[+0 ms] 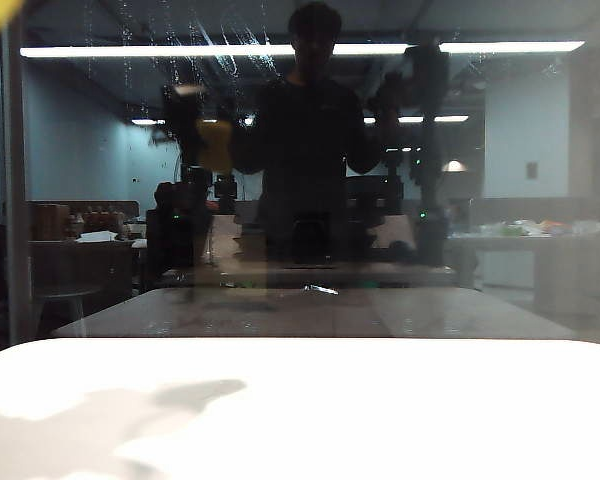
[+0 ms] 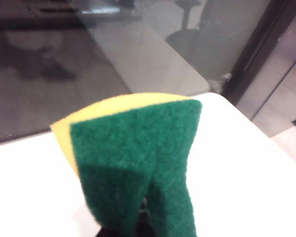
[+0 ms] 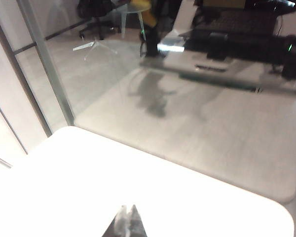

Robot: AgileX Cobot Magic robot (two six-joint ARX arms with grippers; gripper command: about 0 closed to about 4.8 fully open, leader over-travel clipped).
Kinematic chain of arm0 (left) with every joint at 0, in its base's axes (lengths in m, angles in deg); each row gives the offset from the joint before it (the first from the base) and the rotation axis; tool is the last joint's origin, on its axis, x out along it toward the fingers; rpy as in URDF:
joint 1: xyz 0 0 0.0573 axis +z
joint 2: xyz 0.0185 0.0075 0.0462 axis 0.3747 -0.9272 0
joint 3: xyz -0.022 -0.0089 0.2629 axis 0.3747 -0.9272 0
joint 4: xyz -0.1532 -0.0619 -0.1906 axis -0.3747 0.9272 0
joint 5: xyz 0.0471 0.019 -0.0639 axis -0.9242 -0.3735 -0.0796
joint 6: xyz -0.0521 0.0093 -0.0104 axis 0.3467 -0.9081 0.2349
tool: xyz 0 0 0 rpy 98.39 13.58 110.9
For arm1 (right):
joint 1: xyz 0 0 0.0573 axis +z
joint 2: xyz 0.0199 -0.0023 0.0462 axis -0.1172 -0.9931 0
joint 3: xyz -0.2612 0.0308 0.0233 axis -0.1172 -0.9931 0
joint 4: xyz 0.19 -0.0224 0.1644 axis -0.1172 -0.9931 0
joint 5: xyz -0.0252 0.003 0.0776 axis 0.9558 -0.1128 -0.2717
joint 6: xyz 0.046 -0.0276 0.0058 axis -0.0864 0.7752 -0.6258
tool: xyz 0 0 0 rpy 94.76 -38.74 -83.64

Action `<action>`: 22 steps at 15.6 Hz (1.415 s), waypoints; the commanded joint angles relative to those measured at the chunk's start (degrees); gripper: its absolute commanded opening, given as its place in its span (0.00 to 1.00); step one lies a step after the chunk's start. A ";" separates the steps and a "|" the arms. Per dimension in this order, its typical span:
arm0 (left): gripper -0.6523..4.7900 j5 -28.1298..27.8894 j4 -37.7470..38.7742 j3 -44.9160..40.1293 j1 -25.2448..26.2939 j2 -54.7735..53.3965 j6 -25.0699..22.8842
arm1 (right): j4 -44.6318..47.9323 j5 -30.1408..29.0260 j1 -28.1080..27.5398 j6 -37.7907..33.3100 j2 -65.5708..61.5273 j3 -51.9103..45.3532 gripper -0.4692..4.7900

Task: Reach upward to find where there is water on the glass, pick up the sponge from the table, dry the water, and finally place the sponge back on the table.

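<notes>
A: Where is the sponge (image 2: 138,163), and how do your jaws stand?

B: Left wrist view: the left gripper (image 2: 138,222) has its jaws pinching the sponge, green scouring face toward the camera, yellow foam behind, held above the white tabletop (image 2: 29,187). Right wrist view: the right gripper (image 3: 125,222) shows two tips pressed together, holding nothing, above the tabletop near the glass (image 3: 197,113).

A: And the water (image 1: 235,45)?

B: Exterior view: whitish dotted trails and slanted smears high on the glass, beside the light strip (image 1: 500,46).

A: What could go wrong for you?

B: The sponge is folded in your grip; pressed unevenly against the pane, it may twist loose or skip streaks.
</notes>
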 commanded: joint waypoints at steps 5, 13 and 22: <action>0.11 5.27 -20.74 -22.60 0.02 -1.46 9.60 | 15.39 -0.09 0.00 -7.04 10.38 -25.31 0.09; 0.11 2.51 -33.11 -29.66 0.00 -17.66 13.16 | 26.69 0.09 0.00 -10.16 10.51 -36.74 0.09; 0.42 9.07 -50.62 -29.53 -1.99 -44.54 16.61 | 26.67 0.31 0.00 -10.19 10.56 -36.74 0.09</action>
